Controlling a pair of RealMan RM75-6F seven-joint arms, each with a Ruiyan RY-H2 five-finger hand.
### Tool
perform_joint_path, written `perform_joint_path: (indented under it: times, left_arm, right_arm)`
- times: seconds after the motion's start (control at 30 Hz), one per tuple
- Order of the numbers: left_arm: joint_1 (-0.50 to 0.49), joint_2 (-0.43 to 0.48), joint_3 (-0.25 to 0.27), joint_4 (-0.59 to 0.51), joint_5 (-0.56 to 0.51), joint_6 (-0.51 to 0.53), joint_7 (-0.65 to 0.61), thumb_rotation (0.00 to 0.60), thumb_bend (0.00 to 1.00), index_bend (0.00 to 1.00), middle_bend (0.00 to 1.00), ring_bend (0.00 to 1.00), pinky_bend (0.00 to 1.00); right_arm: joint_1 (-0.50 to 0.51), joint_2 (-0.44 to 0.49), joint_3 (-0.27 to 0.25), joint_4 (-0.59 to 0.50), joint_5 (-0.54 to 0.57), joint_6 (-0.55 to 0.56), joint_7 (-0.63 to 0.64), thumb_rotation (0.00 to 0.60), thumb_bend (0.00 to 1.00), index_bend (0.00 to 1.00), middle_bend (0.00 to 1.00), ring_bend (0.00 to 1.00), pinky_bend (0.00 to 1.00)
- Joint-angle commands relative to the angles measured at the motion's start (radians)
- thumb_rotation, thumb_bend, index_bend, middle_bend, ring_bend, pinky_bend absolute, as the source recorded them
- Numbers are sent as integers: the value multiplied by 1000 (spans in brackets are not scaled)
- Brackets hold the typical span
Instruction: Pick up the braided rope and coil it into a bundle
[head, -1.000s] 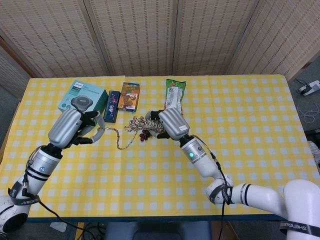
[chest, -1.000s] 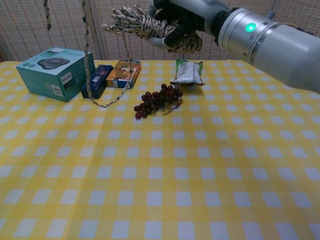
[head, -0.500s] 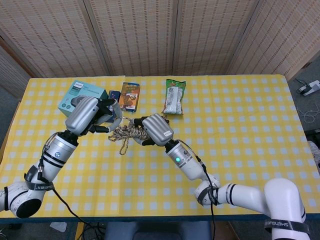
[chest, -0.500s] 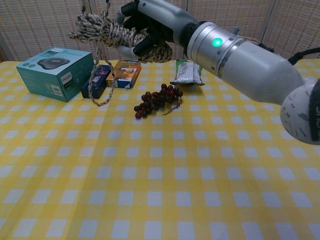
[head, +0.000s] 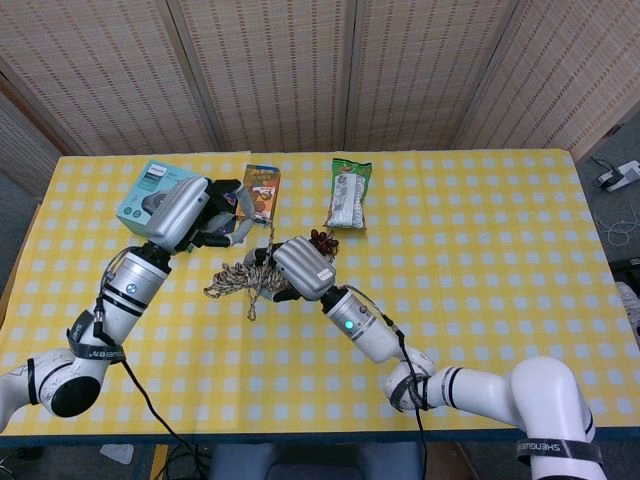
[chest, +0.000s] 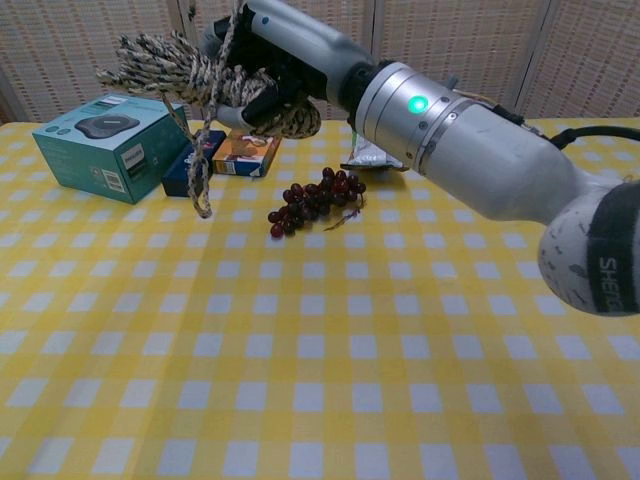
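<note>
The braided rope (head: 236, 279) is beige and brown, mostly wound into a thick bundle (chest: 165, 65) held above the table. My right hand (head: 300, 268) grips the bundle's right end, its fingers wrapped around the coils (chest: 270, 60). One strand runs up from the bundle to my left hand (head: 198, 210), which pinches it above the boxes at the back left. A short loop (chest: 203, 190) of rope hangs below the bundle, clear of the cloth. In the chest view my left hand is out of frame.
On the yellow checked tablecloth (head: 480, 250) lie a bunch of dark grapes (chest: 315, 198), a teal box (chest: 103, 143), a blue pack (chest: 192, 163), an orange pack (chest: 246, 150) and a snack bag (chest: 374, 148). All sit along the back, under or behind the hands.
My right hand has carried the bundle left and nearer to me. My left hand has moved right toward the back. The hanging strand has shortened and still hangs clear of the table.
</note>
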Motion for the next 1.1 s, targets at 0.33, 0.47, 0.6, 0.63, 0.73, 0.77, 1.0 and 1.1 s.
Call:
perform_joint_path:
  times: [0.33,0.47,0.6,0.63,0.73,0.77,1.0,1.1]
  left_arm:
    - [-33,-17,27,116,-152,-53,57,600,405,749,1000,1000,1000]
    - [-28,-21,48,141,-175,-63,72,600,405,749,1000,1000,1000]
    - [-26,-30,71,163,-196,-80,87,600,406,749,1000,1000,1000]
    - [-26,-33,76,167,-201,-85,92,600,406,749,1000,1000,1000]
    - [-27,-42,91,180,-213,-95,103,600,405,748,1000,1000,1000]
    - [-26,-44,95,184,-216,-97,107,600,405,747,1000,1000,1000]
    - [-6,-50,127,187,-213,-92,127,600,405,747,1000,1000,1000]
    - [5,-50,141,189,-205,-86,136,600,405,747,1000,1000,1000]
  right_arm:
    - [-37,14,-54,17,-109,142,160,600,326,781,628,588,715]
    - [-60,9,-58,34,-126,206,208,600,325,786,631,588,720]
    - [-77,-2,-49,57,-142,280,247,600,323,788,634,588,727]
    - [-80,-6,-45,60,-144,295,257,600,321,789,634,588,729]
    - [-87,-15,-32,69,-148,337,278,600,320,790,635,588,735]
    - [-89,-17,-28,70,-147,347,280,600,319,790,635,588,736]
    - [-103,-27,10,77,-115,388,273,600,316,799,640,588,737]
    - [-105,-28,27,79,-99,393,275,600,317,804,643,588,738]
